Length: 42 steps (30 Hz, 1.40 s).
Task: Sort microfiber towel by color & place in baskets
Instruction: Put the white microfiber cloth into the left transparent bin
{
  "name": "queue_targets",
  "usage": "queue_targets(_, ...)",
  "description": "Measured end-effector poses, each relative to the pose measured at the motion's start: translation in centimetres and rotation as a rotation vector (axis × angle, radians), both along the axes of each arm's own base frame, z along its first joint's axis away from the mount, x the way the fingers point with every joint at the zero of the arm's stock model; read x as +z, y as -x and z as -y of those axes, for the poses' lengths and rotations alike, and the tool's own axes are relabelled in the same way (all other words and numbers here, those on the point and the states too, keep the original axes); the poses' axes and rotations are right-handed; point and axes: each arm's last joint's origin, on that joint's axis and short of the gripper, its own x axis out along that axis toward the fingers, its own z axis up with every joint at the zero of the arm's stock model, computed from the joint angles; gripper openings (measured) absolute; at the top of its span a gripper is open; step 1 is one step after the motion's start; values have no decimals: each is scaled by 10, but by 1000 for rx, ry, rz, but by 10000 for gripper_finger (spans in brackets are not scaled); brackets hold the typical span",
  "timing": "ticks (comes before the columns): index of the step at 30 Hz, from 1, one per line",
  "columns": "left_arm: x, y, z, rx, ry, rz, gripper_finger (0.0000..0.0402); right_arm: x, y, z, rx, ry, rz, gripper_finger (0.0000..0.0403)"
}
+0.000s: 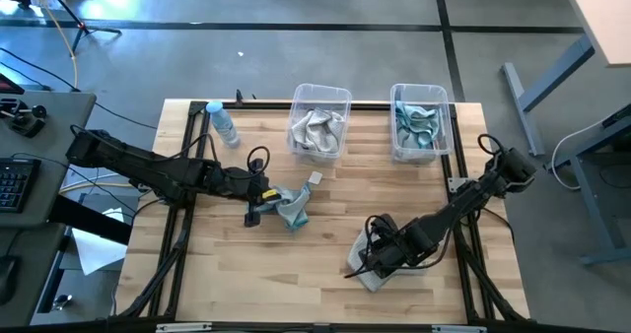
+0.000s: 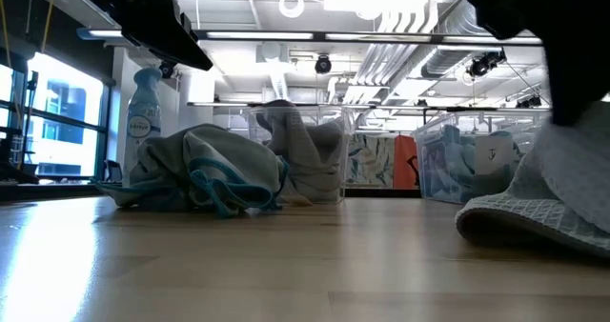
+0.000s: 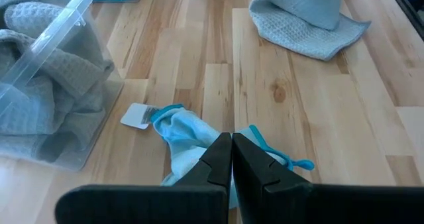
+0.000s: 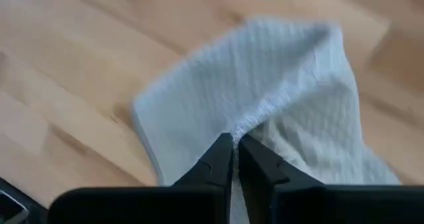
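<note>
A light blue-teal towel (image 1: 292, 210) lies heaped mid-table, also in the low view (image 2: 205, 174). My left gripper (image 3: 232, 144) is shut and stands over this towel (image 3: 182, 128); the low view shows a gap between them. A pale grey towel (image 1: 367, 274) lies near the table's near edge, and my right gripper (image 4: 233, 144) is shut on it. The left basket (image 1: 320, 88) holds grey towels and the right basket (image 1: 421, 87) holds blue-teal ones. Both stand at the far edge. My right gripper pinches a raised fold (image 4: 255, 128) of the grey towel between its two fingers, coming from above and slanting down. The towel rises like a tent under the fingers (image 3: 305, 25). Its spread lower edge (image 2: 534, 222) rests on the table.
A plastic bottle (image 1: 225, 124) stands at the far left of the table. A small white block (image 1: 315, 178) lies between the blue-teal towel and the left basket. Black frame rails run along the table's sides. Bare wood lies in the near left part.
</note>
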Motion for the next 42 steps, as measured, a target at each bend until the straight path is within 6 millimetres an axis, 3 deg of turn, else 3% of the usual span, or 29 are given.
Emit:
queue_targets(5,5,-1,2,-38,38,8,0,21,-7,3,13,151,189,6)
queue_targets(10,20,-5,2,-66,0,52,0,67,-13,5,97,341,363,3)
queue_targets(18,58,-12,3,-87,-37,167,0,149,-21,11,245,649,520,2)
queue_targets(24,98,-16,0,34,-78,314,0,191,-25,25,314,784,546,1)
queue_targets(28,126,-17,-1,108,-45,453,1,203,-29,37,326,824,538,1)
queue_targets(33,149,-16,-3,176,-28,600,1,204,-34,48,327,836,513,1)
queue_targets(37,154,-16,-3,162,-81,630,12,203,-36,53,329,818,508,1)
queue_targets(42,154,-21,-1,121,-116,642,66,203,-37,55,363,810,497,1)
